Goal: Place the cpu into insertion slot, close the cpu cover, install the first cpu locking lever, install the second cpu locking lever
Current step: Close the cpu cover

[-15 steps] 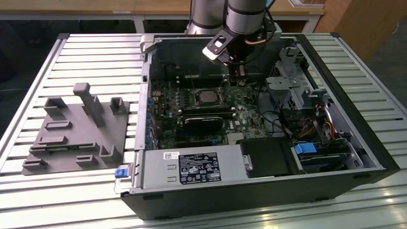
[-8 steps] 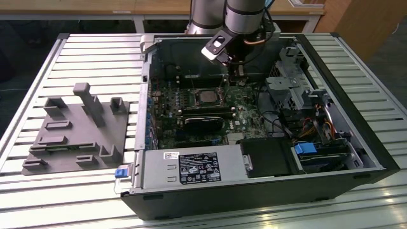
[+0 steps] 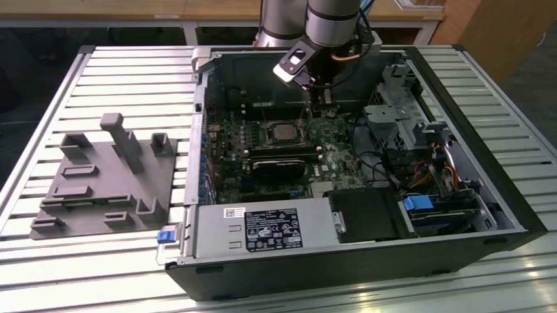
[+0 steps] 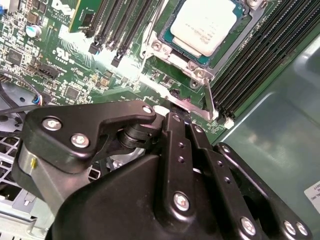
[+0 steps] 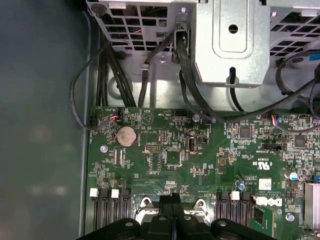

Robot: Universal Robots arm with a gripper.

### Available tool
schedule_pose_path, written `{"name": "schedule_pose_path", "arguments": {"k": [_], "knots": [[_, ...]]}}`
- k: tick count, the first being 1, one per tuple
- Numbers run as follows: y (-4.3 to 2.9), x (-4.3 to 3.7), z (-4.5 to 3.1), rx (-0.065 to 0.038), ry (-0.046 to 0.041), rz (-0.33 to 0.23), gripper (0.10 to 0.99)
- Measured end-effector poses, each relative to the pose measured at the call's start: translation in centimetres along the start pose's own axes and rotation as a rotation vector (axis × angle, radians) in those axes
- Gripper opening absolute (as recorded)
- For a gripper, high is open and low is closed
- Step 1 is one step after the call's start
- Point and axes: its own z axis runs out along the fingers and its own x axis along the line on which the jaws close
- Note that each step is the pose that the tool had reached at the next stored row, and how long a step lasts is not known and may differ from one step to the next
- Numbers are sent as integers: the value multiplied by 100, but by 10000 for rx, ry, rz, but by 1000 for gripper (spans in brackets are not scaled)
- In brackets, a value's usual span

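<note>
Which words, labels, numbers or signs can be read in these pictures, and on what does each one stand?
Power supply label, black with white print: too small to read.
Small white sticker beside it on the same unit: too small to read.
White print on the motherboard, in both wrist views: too small or blurred to read.
Case-wall sticker, in the second wrist view: cut off at the edge, unreadable.
Nothing can be quoted with confidence.

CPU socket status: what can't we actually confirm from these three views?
1. Second wrist view: the cpu and cpu cover run off the picture's edge, so one side is unseen.
2. Second wrist view: the locking lever ends beside the gripper; whether it is latched is unclear.
3. First wrist view: the gripper covers most of the insertion slot.
4. Exterior view: levers around the cpu are too small to judge.
</note>
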Motion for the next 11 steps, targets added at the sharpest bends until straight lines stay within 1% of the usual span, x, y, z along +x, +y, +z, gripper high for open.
{"name": "schedule_pose_path", "arguments": {"k": [11], "knots": [[-31, 1, -1, 0, 0, 0, 106]]}}
